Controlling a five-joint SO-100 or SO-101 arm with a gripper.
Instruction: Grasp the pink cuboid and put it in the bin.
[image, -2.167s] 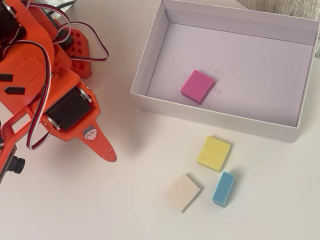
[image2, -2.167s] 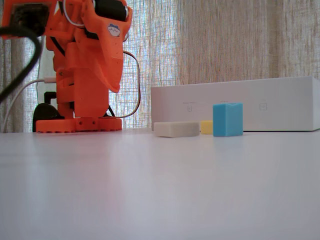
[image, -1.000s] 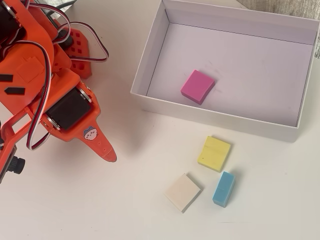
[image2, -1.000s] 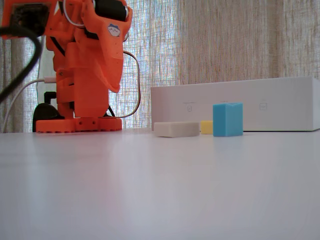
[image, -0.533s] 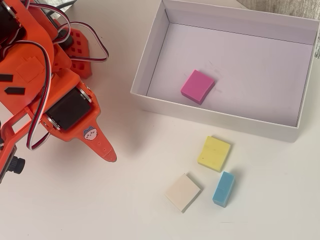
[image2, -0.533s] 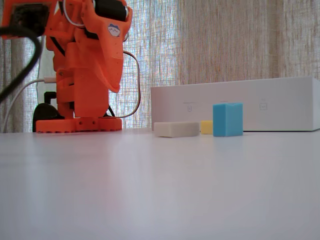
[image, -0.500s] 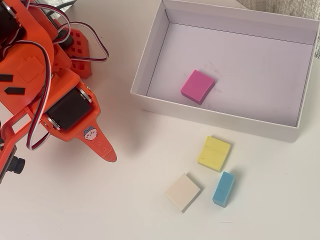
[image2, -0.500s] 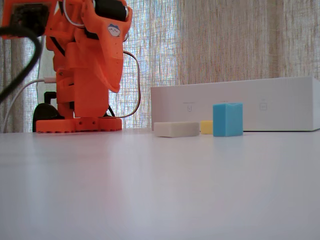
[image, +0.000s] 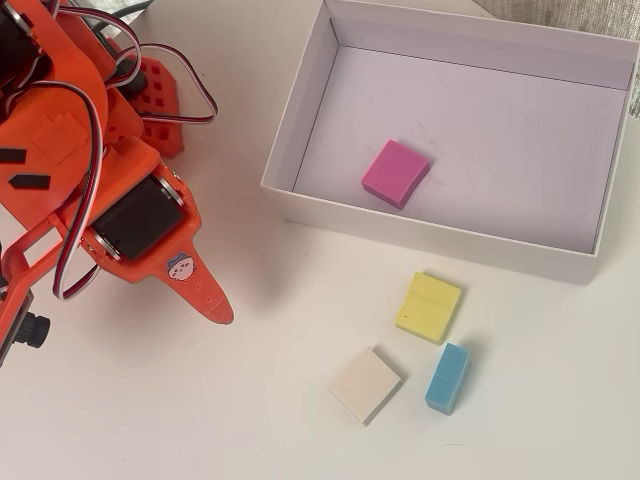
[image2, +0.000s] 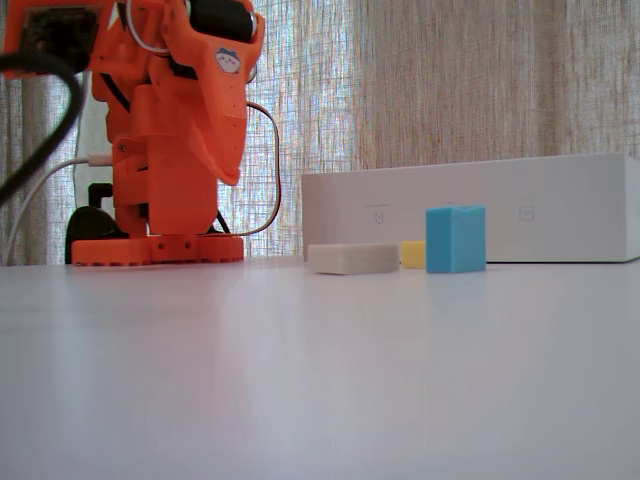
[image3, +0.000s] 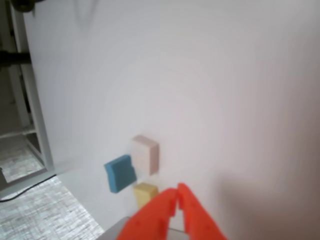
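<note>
Pink cuboid (image: 395, 172) lies flat on floor of bin (image: 300, 110), clear of walls: placement judged complete. Fingers (image3: 176, 202) clenched, tips together, holding nothing, raised above bench (image: 250, 400), well apart from bin. Yellow block (image: 428, 307), cream block (image: 366, 384), blue block (image: 446, 377) lie outside bin near front wall as distractors.

It looks like a room in a home: in the fixed view a sheer woven curtain (image2: 450, 90) with daylight coming through hangs behind the far edge of a plain white table (image2: 320, 380), and grey patterned carpet (image3: 45, 210) shows beside it in the wrist view.
</note>
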